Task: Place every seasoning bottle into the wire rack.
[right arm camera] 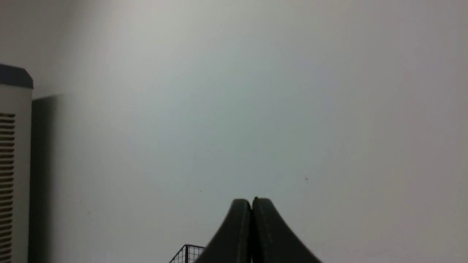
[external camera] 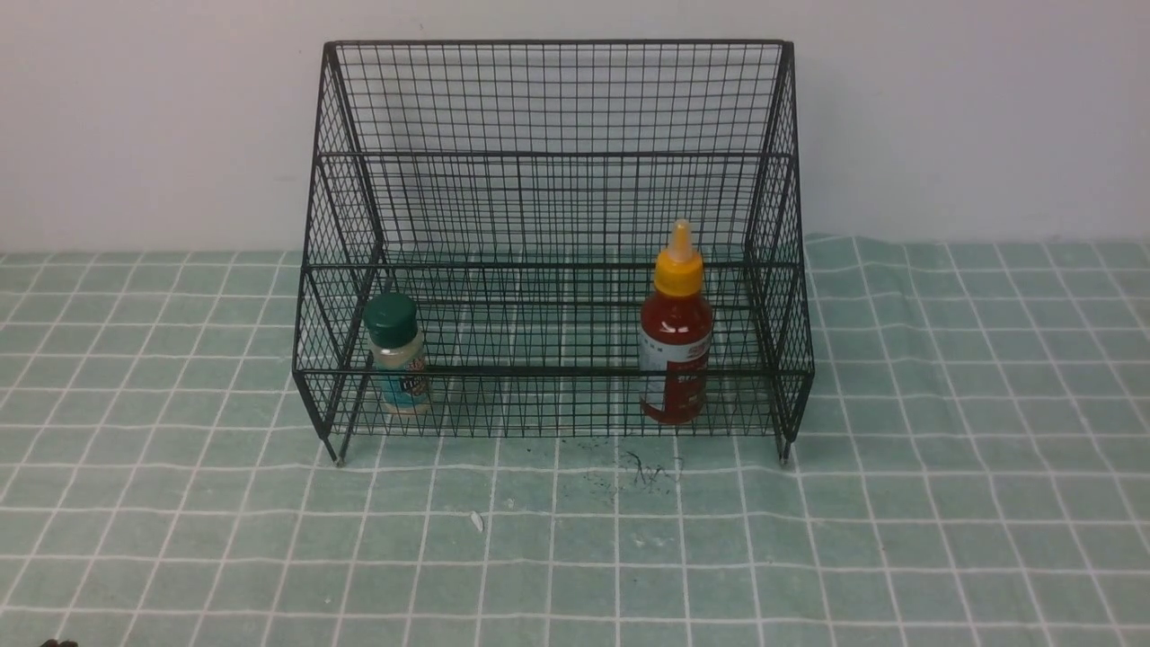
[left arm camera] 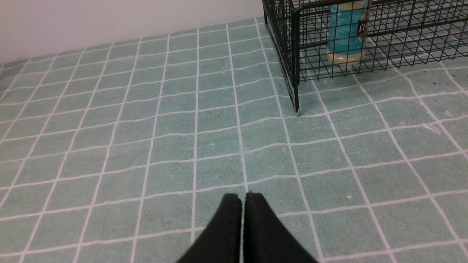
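The black wire rack [external camera: 552,153] stands on the checked cloth against the wall. Inside its lower tier, at the left end, a small clear shaker [external camera: 396,353] with a dark green cap and teal label stands upright. At the right end stands the taller red sauce bottle [external camera: 676,328] with its yellow-orange nozzle cap. Neither gripper shows in the front view. My left gripper [left arm camera: 242,196] is shut and empty, low over the cloth, well short of the rack's corner leg [left arm camera: 296,98] and the shaker [left arm camera: 345,31]. My right gripper [right arm camera: 252,200] is shut and empty, facing the wall above a rack corner [right arm camera: 187,252].
The teal checked cloth [external camera: 575,548] covers the table out to its front edge, with dark smudges [external camera: 642,467] just in front of the rack. A white wall [external camera: 135,117] rises behind. A white slatted appliance [right arm camera: 12,164] shows in the right wrist view.
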`<state>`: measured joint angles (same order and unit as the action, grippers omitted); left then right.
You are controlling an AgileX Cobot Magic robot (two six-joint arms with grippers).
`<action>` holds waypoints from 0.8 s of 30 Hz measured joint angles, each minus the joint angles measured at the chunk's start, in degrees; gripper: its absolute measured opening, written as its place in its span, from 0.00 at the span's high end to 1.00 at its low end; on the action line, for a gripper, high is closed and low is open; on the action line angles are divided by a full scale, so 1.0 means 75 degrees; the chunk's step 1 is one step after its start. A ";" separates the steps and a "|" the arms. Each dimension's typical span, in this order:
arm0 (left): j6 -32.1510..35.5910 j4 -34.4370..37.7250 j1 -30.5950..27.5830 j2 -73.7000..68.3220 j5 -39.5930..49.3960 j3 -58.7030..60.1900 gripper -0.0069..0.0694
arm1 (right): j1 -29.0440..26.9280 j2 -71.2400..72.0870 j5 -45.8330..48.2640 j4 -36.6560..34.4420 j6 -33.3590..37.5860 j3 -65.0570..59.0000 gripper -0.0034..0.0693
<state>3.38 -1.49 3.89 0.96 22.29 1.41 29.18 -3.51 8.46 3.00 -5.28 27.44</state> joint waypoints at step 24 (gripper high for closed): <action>0.0000 0.0000 0.0000 0.0000 -0.0005 0.0000 0.92 | -0.3974 0.0560 0.1680 -0.0276 0.0461 -0.3845 0.97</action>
<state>3.38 -1.49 3.89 0.96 22.25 1.41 -0.63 0.69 21.06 0.93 -1.82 -1.40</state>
